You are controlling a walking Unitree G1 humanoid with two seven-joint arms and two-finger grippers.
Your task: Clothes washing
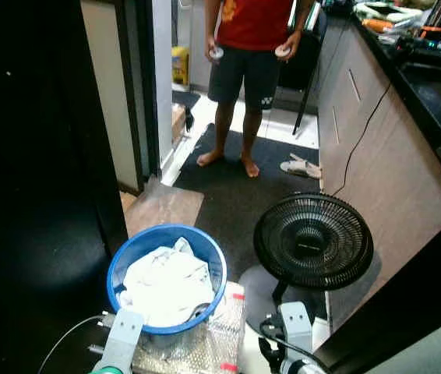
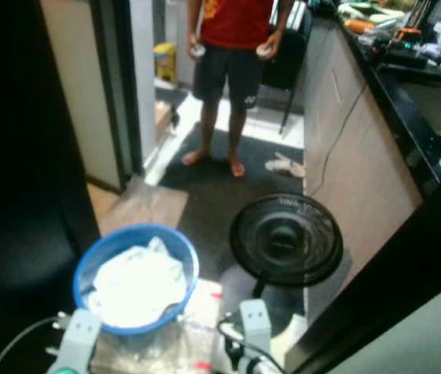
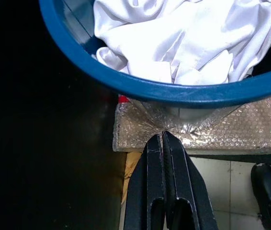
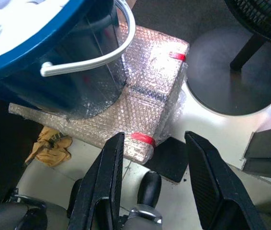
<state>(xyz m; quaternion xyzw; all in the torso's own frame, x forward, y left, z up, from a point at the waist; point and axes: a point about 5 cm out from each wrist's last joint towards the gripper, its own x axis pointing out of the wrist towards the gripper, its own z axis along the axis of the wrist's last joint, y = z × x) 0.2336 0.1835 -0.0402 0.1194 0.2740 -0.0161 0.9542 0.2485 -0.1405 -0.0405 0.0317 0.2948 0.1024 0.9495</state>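
Observation:
A blue bucket (image 1: 121, 263) full of white clothes (image 1: 166, 284) stands on a bubble-wrapped box (image 1: 216, 343) just in front of me. Its white handle (image 4: 104, 56) hangs down one side. In the left wrist view, my left gripper (image 3: 163, 137) is shut with nothing in it, low beside the box and under the bucket's rim (image 3: 140, 88). My right gripper (image 4: 154, 137) is open and empty, hovering beside the box's corner by the red tape (image 4: 141, 138). The silver arms (image 1: 119, 343) show at the bottom of the eye views.
A black floor fan (image 1: 312, 240) stands right of the bucket. A person (image 1: 248, 47) stands barefoot on a dark mat (image 1: 236, 195) ahead, slippers (image 1: 301, 166) beside them. A long counter (image 1: 392, 156) runs along the right, a dark surface (image 1: 26, 195) on the left. A yellow rag (image 4: 49, 146) lies on the floor.

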